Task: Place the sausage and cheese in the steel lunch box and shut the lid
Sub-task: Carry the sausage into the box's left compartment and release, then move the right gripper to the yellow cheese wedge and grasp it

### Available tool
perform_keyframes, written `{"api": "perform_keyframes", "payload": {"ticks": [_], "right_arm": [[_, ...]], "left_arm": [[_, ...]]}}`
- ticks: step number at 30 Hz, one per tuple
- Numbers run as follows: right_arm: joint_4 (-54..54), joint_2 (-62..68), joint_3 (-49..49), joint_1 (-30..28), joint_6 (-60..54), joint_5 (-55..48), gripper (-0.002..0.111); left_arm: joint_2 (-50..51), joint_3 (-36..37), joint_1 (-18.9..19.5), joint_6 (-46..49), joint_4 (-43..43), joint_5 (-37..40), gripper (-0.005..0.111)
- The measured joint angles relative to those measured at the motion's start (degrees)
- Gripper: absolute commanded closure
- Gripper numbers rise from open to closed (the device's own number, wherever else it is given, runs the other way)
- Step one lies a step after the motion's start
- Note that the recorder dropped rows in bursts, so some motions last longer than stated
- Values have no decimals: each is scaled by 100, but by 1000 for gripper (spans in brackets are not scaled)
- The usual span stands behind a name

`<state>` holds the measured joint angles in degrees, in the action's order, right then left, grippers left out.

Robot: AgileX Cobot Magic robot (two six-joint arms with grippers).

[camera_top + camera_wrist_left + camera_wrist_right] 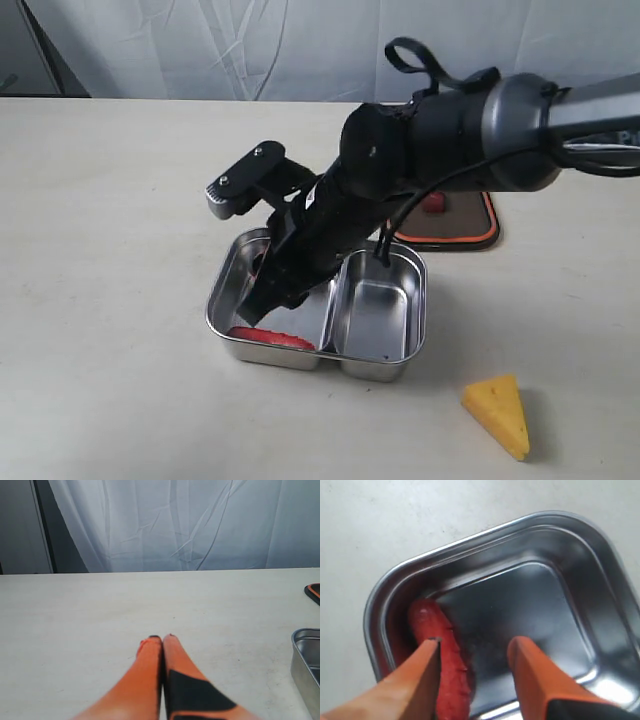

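Note:
The steel lunch box (376, 322) stands mid-table with two compartments. The red sausage (270, 337) lies in its left compartment, against the near wall. My right gripper (266, 304) reaches down into that compartment. In the right wrist view it (476, 642) is open: the sausage (427, 622) lies along one finger, the other finger stands well apart over the bare steel floor (520, 605). The yellow cheese (498, 412) lies on the table at the front right. The dark lid (455, 232) with its orange rim lies behind the box, mostly hidden by the arm. My left gripper (162, 637) is shut and holds nothing.
The right arm's black body (450, 135) crosses above the box from the right. A white curtain (250, 40) hangs behind the table. In the left wrist view the box corner (305, 655) and a lid corner (314, 591) show at one edge.

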<state>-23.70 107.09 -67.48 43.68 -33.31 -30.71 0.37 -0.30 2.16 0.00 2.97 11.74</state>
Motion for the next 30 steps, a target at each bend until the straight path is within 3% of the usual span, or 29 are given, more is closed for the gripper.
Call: {"api": "perform_keyframes", "payload": {"ticks": [4,8,13,30], "right_arm": [[1263,-502,0,0,1605,-550,63],[2954,-927,-10,0,3513,-1905,63],[3227,-1062,63,-10,4118,-3009,63],[3516,-2389,2192,-10,5571,-2057,63]], "left_arm": [[0,0,0,0,0,0,107],[0,0,0,0,0,0,107],[0,0,0,0,0,0,107],[0,0,0,0,0,0,107]]}}
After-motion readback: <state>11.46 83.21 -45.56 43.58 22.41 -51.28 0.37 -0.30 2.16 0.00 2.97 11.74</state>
